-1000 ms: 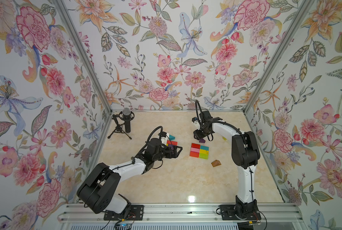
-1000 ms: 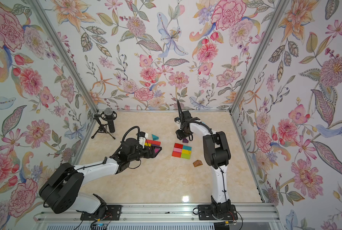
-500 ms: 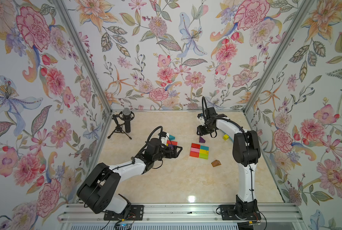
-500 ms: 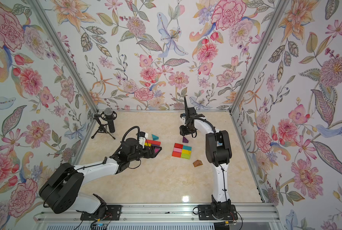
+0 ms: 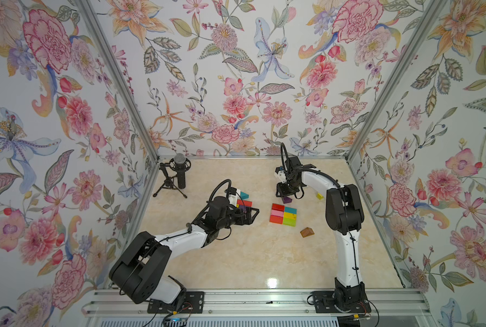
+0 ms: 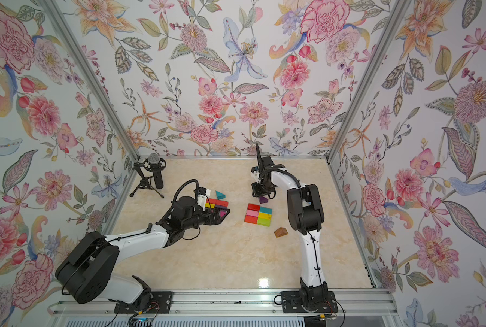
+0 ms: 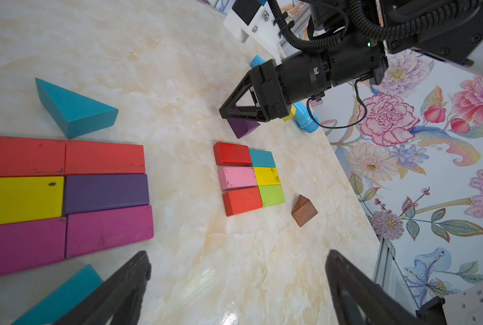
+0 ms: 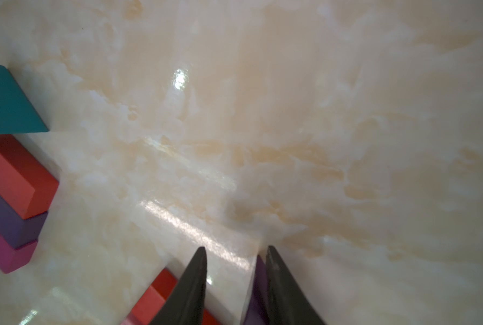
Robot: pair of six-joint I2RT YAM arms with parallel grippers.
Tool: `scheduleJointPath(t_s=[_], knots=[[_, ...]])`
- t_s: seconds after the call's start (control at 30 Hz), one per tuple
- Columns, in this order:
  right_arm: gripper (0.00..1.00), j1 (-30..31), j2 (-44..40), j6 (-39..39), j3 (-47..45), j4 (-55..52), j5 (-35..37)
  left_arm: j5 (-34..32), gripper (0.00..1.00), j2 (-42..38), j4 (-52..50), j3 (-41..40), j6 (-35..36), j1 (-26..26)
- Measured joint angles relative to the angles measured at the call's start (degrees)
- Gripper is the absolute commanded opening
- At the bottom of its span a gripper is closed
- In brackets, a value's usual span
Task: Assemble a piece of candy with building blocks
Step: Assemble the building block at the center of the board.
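Six-brick grid | bare table around it | left gripper nearby, jaws wide apart | right gripper jaws narrow at purple wedge, grip unclear

Noted right hand low over purple wedge; near that hand, six-brick slab flat on bench; farther from hand, brown wedge alone.
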Motion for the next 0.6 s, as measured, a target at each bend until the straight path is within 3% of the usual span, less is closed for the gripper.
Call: scheduleJointPath(t_s=[0.6], knots=[[0.4, 0.37, -0.02, 1.46, -0.33, 0.02, 0.04, -0.48, 0.99, 0.0, -1.9, 1.22, 2.1, -0.85]])
